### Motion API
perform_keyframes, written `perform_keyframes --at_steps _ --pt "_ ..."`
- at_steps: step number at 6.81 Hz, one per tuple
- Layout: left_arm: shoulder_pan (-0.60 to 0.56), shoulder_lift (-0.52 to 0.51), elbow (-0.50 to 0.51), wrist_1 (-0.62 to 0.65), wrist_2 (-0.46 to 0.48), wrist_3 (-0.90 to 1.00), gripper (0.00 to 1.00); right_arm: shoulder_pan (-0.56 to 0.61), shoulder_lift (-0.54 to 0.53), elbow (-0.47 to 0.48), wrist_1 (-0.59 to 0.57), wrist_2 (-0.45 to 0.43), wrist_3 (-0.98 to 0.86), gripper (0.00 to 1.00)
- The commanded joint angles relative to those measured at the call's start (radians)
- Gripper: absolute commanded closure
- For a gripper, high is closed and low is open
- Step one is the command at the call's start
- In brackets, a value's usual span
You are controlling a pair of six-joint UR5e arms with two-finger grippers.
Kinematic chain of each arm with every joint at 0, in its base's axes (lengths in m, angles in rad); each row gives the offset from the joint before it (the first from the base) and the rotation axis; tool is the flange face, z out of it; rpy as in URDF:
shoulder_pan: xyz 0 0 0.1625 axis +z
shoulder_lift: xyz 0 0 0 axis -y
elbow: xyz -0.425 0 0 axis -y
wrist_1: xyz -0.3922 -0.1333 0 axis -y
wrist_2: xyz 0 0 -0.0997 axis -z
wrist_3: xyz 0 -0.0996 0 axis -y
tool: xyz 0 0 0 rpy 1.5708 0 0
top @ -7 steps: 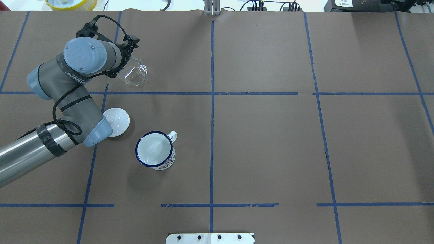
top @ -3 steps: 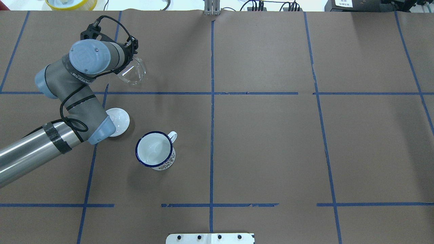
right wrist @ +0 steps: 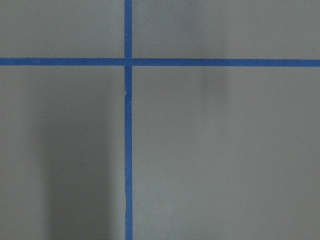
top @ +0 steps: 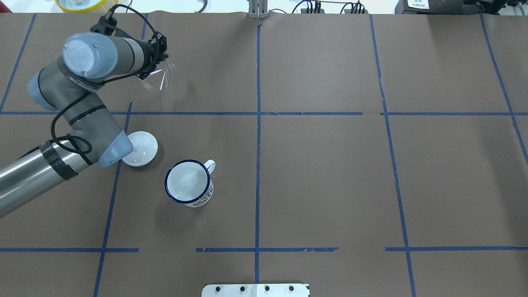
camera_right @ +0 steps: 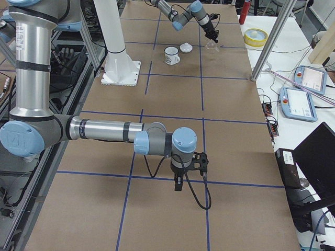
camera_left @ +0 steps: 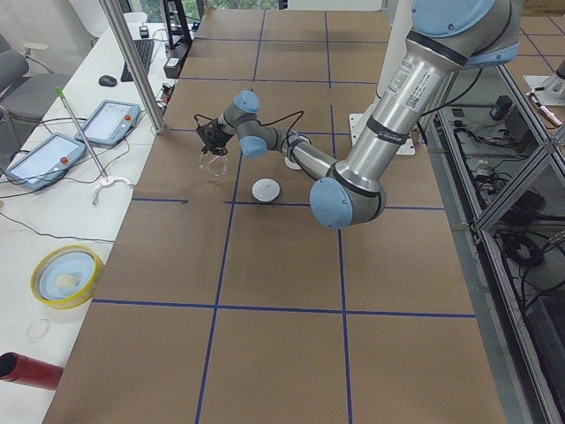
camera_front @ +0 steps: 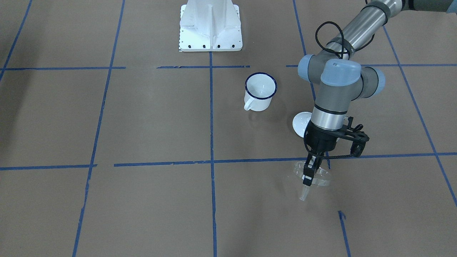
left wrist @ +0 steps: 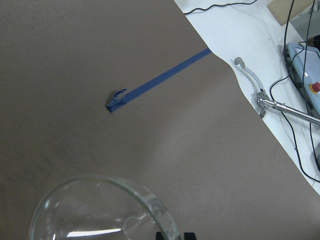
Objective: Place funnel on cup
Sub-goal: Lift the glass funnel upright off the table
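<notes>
My left gripper (camera_front: 309, 175) is shut on the rim of the clear funnel (camera_front: 317, 177), which hangs stem down and slightly tilted above the table. From overhead the funnel (top: 159, 78) shows at the far left, beyond the blue cross line. In the left wrist view its bowl (left wrist: 100, 212) fills the bottom. The white cup (top: 187, 181) with a dark blue rim stands upright nearer the robot, well apart from the funnel; it also appears as the cup (camera_front: 260, 91). My right gripper (camera_right: 178, 184) hovers low over bare table far from both; it is open.
A white round lid (top: 142, 148) lies between the cup and the funnel, partly under my left arm. The robot's white base plate (camera_front: 210, 32) sits at the near table edge. A yellow bowl (top: 86, 4), tablets (camera_left: 106, 119) and a metal post (camera_left: 132, 66) stand past the far edge.
My left wrist swung back and toward the far edge, carrying the funnel a little farther from the cup and turning its bowl more edge-on in the overhead view. Cup and lid stayed put.
</notes>
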Motion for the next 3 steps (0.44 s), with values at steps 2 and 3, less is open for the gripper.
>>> perform_keyframes --at_steps 2,3 --pt "-0.086 0.029 -0.387 0.449 -0.207 0.241 1.0 0.0 0.0 0.0 0.0 0.0 0.0 0.0" --pt "-0.084 0.011 -0.494 0.641 -0.224 0.305 1.0 0.0 0.0 0.0 0.0 0.0 0.0 0.0"
